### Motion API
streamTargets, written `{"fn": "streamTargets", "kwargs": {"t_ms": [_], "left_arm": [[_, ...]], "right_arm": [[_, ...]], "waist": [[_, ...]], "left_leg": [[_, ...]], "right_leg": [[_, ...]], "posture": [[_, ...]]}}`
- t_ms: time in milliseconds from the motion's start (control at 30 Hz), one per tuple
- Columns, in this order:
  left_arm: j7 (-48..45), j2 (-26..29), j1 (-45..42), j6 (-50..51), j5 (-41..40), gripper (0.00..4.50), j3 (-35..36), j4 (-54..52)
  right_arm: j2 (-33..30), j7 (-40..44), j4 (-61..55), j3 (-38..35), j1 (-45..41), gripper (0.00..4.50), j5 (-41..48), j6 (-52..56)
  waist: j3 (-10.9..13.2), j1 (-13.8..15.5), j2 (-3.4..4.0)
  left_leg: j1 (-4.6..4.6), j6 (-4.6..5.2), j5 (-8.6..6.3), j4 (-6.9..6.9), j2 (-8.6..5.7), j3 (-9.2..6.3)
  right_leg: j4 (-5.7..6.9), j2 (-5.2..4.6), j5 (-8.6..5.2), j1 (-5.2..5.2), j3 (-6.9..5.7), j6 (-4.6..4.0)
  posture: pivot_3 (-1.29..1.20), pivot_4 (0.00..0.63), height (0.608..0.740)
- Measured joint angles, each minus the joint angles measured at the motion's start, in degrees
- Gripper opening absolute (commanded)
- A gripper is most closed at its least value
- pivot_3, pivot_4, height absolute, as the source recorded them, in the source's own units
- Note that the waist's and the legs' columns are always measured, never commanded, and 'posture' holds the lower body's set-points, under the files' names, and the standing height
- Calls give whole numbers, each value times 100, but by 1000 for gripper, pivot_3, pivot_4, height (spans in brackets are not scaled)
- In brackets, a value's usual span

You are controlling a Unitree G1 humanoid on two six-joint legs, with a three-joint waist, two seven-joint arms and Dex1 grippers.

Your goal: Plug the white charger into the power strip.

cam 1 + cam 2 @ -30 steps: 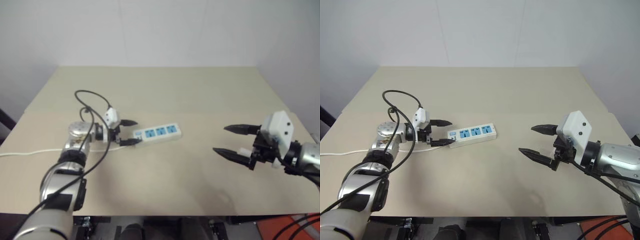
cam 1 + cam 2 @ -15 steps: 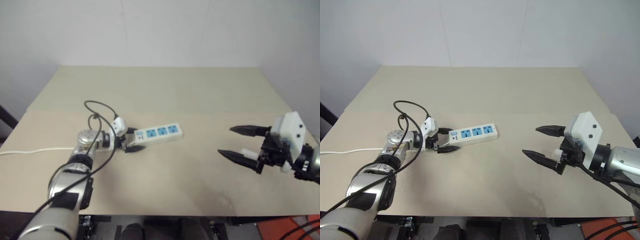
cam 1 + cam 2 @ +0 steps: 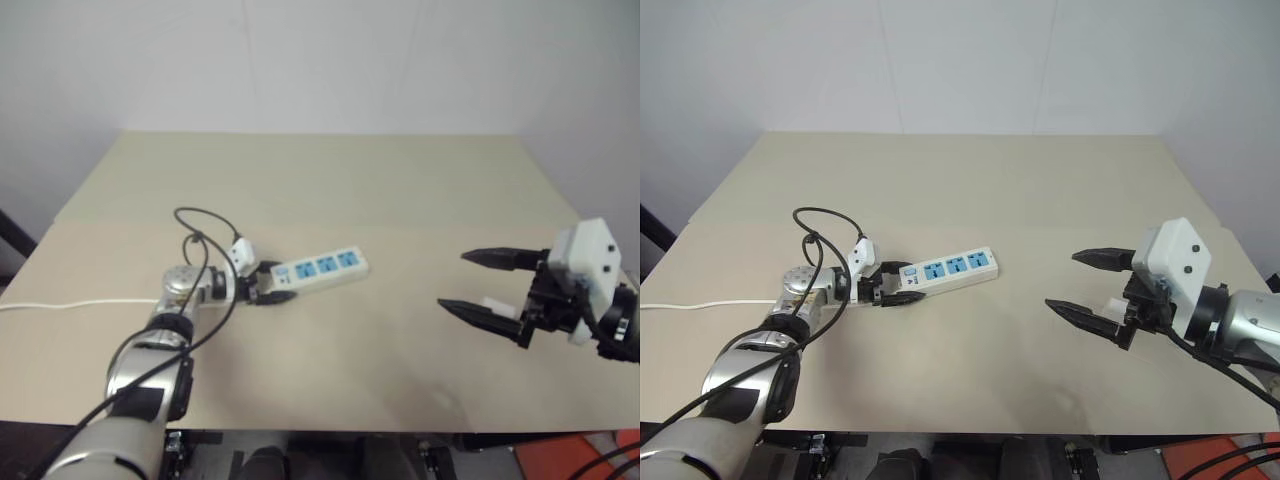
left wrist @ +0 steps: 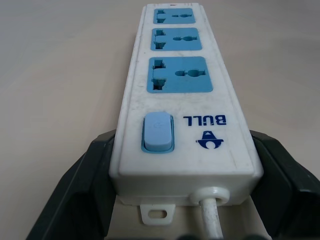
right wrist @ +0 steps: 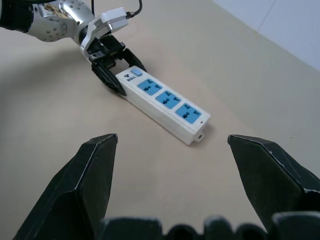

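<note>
The power strip (image 3: 943, 271) lies flat on the beige desk (image 3: 970, 180), left of centre, its long axis running slightly uphill toward the right, with three blue sockets (image 4: 179, 74) in a row and a blue switch (image 4: 158, 132) at the cord end. The left pincer (image 3: 892, 285) is clamped on that cord end: in the left wrist view one black finger (image 4: 82, 192) presses each long side of the strip, beside the switch, while the thin white cord (image 4: 211, 210) leaves the end face between them. From the head views the cord (image 3: 700, 304) trails away across the desk to its left edge. The right pincer (image 3: 1095, 291) hangs above the right part of the desk with its two black fingers (image 5: 92, 175) spread wide and nothing gripped between the tips; a small white piece, possibly the white charger (image 3: 1112, 302), sits deep near the base of the fingers, but it is too small to identify surely. A broad bare stretch of desk separates the right pincer from the strip's free end, and the far half of the desk up to the wall is also bare. The strip sits well in from every desk edge, while the right pincer hangs close to the desk's right edge.
</note>
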Motion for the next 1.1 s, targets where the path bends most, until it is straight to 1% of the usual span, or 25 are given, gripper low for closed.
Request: {"fn": "streamTargets", "kwargs": {"t_ms": [133, 233, 333, 400, 467, 667, 833, 1100], "left_arm": [[-601, 21, 195, 178, -120, 3283, 3, -408], [-1014, 30, 548, 333, -309, 3283, -16, -1163], [-1133, -11, 949, 374, -339, 3283, -130, -1827], [-1112, -60, 1119, 396, -329, 4051, -269, -2082], [-1090, -80, 1149, 395, -325, 4470, -353, -2253], [-983, -183, 1272, 502, -440, 4470, -432, -2549], [-950, -257, 1283, 501, -583, 4470, -414, -2516], [-1208, -201, 1098, 211, -714, 4470, -399, -1897]], "right_arm": [[0, -5, 45, 6, -16, 4198, -4, -1], [1, -1, 94, 126, -42, 4198, -14, -18], [8, -1, 180, 306, -103, 4198, -32, -28], [9, -4, 215, 408, -195, 4198, -40, -57], [13, -9, 218, 436, -218, 4198, -46, -63], [18, -63, 224, 433, -208, 4198, -48, -65], [18, -41, 221, 366, -111, 4198, -42, -65], [-72, 52, 214, 125, -87, 4198, 13, -56]], "waist": [[0, -6, 0], [0, -8, 0], [0, 7, 0], [0, 27, 0], [0, 52, 0], [0, 53, 0], [0, 58, 0], [0, 43, 0]], "left_leg": [[-3, 0, 0, 0, 1, -1], [-5, 0, 0, 0, 1, -2], [-5, 0, 0, 0, 0, -1], [-5, 0, 0, 4, 0, -2], [-4, 0, 0, 5, 0, -3], [0, 0, 0, 5, 1, -2], [1, 0, 0, 5, 1, -1], [8, 1, 0, 5, 1, 0]], "right_leg": [[4, 0, 0, -1, -1, 0], [4, -1, 0, -1, -1, 0], [2, -3, 0, -1, 0, 0], [-2, -2, 0, -1, -1, 0], [-2, -2, 0, -1, -1, 0], [-1, -2, 0, 0, 0, 0], [-1, -1, 0, 0, 0, 0], [0, 0, 0, 6, 1, -1]], "posture": [[0, 150, 740], [0, 150, 740], [0, 150, 740], [0, 150, 740], [0, 150, 740], [0, 150, 740], [0, 150, 740], [0, 150, 740]]}}
